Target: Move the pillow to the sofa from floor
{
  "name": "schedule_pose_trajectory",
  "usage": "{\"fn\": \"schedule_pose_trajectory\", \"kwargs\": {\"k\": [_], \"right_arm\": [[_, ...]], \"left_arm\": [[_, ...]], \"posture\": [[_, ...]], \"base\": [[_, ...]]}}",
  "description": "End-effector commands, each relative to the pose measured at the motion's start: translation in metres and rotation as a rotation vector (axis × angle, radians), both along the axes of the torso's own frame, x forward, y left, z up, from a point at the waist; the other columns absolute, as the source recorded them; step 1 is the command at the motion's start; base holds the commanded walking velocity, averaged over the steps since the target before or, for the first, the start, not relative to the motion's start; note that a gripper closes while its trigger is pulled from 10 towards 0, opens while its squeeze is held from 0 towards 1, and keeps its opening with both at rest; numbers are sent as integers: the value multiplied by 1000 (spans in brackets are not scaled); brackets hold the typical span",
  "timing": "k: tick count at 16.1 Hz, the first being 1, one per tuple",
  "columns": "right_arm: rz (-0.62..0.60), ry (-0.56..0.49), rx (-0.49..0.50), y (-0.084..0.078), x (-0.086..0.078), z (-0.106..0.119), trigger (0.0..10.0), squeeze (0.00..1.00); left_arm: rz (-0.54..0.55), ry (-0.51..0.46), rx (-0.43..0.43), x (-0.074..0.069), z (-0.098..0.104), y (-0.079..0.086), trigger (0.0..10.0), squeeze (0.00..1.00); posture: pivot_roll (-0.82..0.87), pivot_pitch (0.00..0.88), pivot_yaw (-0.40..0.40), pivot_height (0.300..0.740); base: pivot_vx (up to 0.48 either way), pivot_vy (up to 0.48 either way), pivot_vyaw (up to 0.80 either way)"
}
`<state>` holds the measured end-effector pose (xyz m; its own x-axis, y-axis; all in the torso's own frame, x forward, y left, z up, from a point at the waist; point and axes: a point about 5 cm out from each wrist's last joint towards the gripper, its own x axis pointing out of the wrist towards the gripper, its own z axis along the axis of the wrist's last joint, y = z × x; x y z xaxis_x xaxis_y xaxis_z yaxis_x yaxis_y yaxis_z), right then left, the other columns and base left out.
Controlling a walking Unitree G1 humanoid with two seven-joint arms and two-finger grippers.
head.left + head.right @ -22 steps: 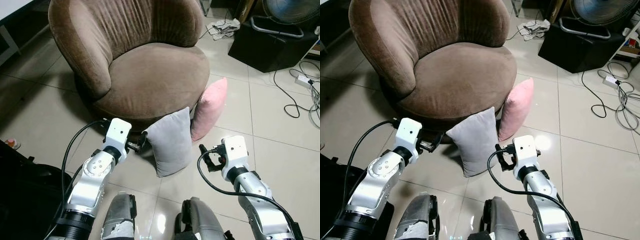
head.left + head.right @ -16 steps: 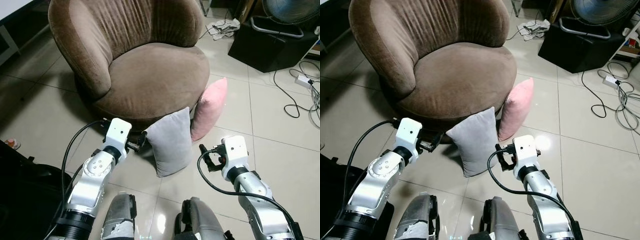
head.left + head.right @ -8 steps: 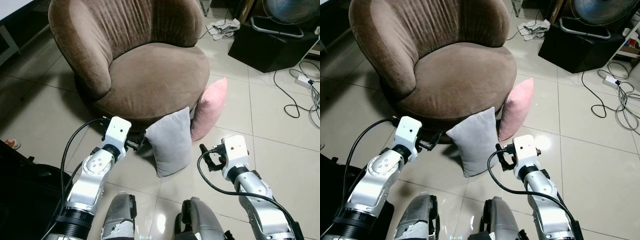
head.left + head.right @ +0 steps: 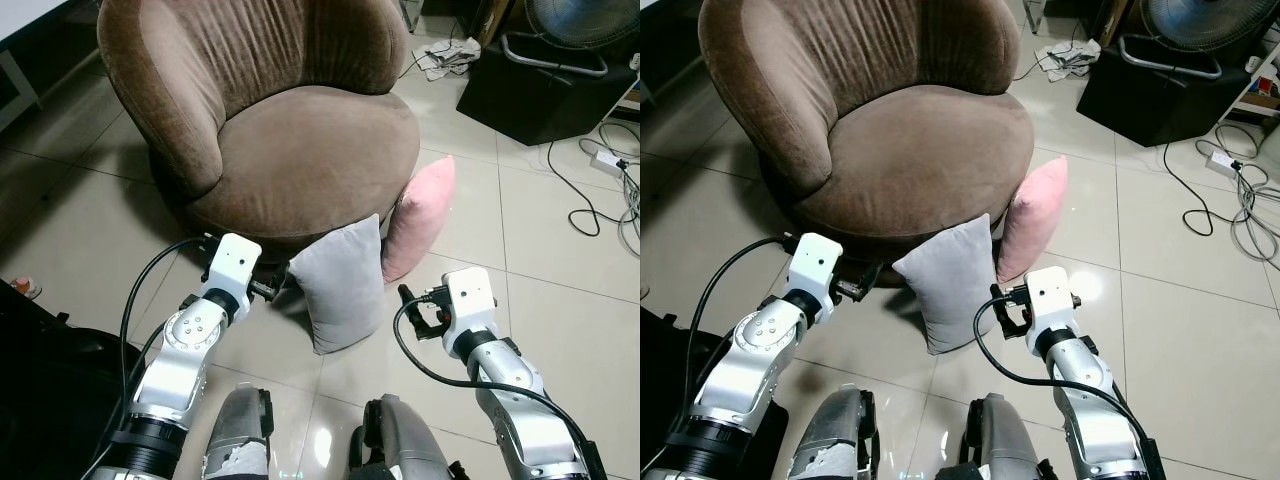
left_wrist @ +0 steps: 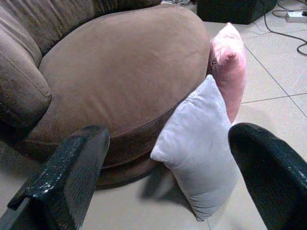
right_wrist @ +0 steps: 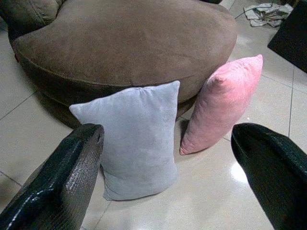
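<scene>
Grey pillow (image 4: 340,282) upright on the tiled floor (image 4: 560,230), leaning on the front of the brown sofa (image 4: 300,160). Pink pillow (image 4: 420,218) just beside, also propped against the sofa. Left tool (image 5: 168,187) low, close to the grey pillow's left edge, fingers (image 5: 72,172) spread wide, gripping nothing. Right tool (image 6: 168,187) near the pillow's right side, likewise spread and empty. Black box (image 4: 535,85) and cables (image 4: 600,190) farther off on the floor.

Grey pillow (image 4: 340,282) upright on floor against brown sofa (image 4: 290,150); left gripper (image 4: 272,288) and right gripper (image 4: 410,303) flank it.
</scene>
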<state>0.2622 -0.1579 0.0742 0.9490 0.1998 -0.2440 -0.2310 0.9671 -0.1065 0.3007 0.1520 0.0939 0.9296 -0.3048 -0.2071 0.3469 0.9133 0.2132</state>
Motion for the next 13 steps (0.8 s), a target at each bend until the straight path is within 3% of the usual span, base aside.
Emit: {"fn": "schedule_pose_trajectory", "kwargs": {"k": [1,2,3,4,13], "right_arm": [[-23,18,-3,-5,-1,-1,10000,0],[-18,8,-11,-5,0,0,10000,0],[-15,8,-12,-4,-1,0,10000,0],[-11,6,-15,-3,-1,0,10000,0],[47,-38,-26,2,-4,5,10000,0]], "left_arm": [[-27,35,-4,-1,-4,-3,10000,1000],[-48,44,11,-3,-5,-6,10000,431],[-47,45,22,-3,-6,-7,10000,35],[-44,49,23,-4,-7,-7,10000,0],[-47,61,31,-6,-8,-7,10000,0]], "posture": [[35,179,-46,656],[36,182,-47,656],[37,184,-47,656],[36,185,-48,656],[35,200,-49,656]], "base": [[0,0,0],[480,0,0],[480,0,0],[480,0,0],[476,0,0]]}}
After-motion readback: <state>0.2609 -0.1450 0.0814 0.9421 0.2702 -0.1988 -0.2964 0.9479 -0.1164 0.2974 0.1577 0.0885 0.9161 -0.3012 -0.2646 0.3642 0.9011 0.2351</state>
